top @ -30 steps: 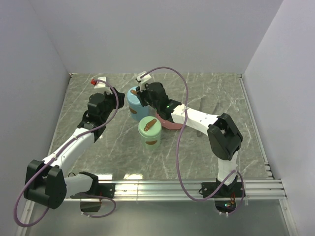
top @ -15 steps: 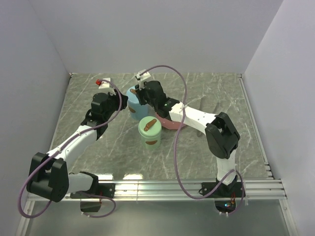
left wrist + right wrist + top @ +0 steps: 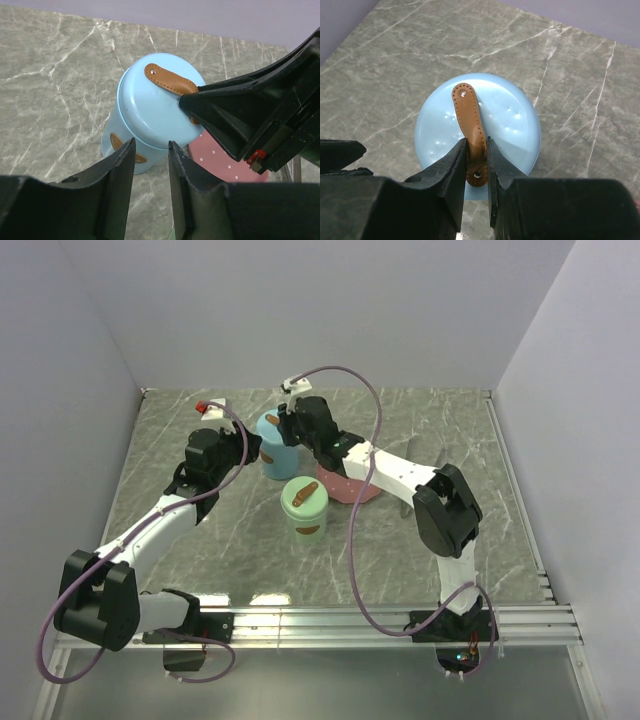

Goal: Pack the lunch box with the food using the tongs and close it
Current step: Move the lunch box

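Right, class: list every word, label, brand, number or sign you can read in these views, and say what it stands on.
None readable.
The blue container, its brown strap, the green container and the pink dotted plate carry no lettering or numbers.
The small red part in the left wrist view is too small to show any marking.

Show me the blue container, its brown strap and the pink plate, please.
blue container [image 3: 512,125]: right wrist view, on the lid's bare top.
brown strap [image 3: 467,112]: right wrist view, on its upper half.
pink plate [image 3: 215,161]: left wrist view, on its dotted surface.
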